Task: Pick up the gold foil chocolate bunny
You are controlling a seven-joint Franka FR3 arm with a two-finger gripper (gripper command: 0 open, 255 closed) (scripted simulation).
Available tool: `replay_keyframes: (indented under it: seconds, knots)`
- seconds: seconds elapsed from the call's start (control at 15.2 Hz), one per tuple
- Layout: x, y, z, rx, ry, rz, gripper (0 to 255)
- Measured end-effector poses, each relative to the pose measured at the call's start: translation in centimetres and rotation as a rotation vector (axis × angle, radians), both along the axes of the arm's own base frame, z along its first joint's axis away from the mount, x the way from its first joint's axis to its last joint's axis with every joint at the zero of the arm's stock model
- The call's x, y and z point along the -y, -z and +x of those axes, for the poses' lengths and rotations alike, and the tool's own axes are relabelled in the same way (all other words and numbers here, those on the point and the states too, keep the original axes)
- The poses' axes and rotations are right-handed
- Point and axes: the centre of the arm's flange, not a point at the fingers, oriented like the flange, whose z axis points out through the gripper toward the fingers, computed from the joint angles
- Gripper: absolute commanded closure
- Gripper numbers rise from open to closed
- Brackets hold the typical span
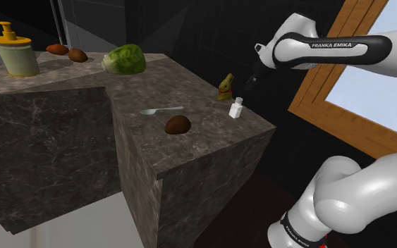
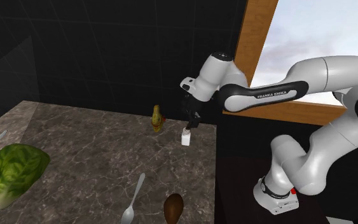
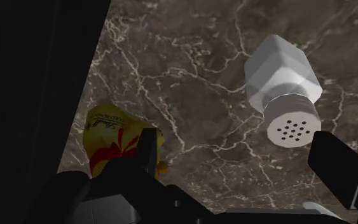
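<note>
The gold foil bunny (image 1: 226, 85) with a red ribbon stands upright near the far corner of the dark marble counter (image 1: 197, 148). My black gripper (image 1: 248, 82) hangs open just above the counter, beside the bunny (image 2: 158, 119) and over a white shaker (image 2: 186, 136). In the wrist view the bunny (image 3: 110, 137) lies outside one finger (image 3: 147, 149), partly hidden behind it. The shaker (image 3: 282, 89) sits ahead of the gap, nearer the other finger (image 3: 336, 159). The gripper (image 3: 241, 156) holds nothing.
A spoon (image 1: 161, 110) and a brown egg-shaped thing (image 1: 178, 125) lie mid-counter. A lettuce (image 1: 124, 59), two brown lumps (image 1: 68, 52) and a soap dispenser (image 1: 17, 53) stand further back. The counter edge (image 2: 215, 172) drops off close to the shaker; a wood-framed window (image 2: 260, 51) is behind the arm.
</note>
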Motion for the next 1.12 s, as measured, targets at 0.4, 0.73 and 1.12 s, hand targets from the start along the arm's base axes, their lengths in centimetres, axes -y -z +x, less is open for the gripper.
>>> replay_keyframes:
  seconds: [0.4, 0.73, 1.12]
  knots:
    - [5.9, 1.5, 4.6, 0.118, -0.107, -0.001, 0]
    - [8.6, 2.1, 8.0, 0.2, -0.185, -0.006, 0]
    - [8.7, 4.9, 8.4, 0.21, -0.201, -0.013, 0]
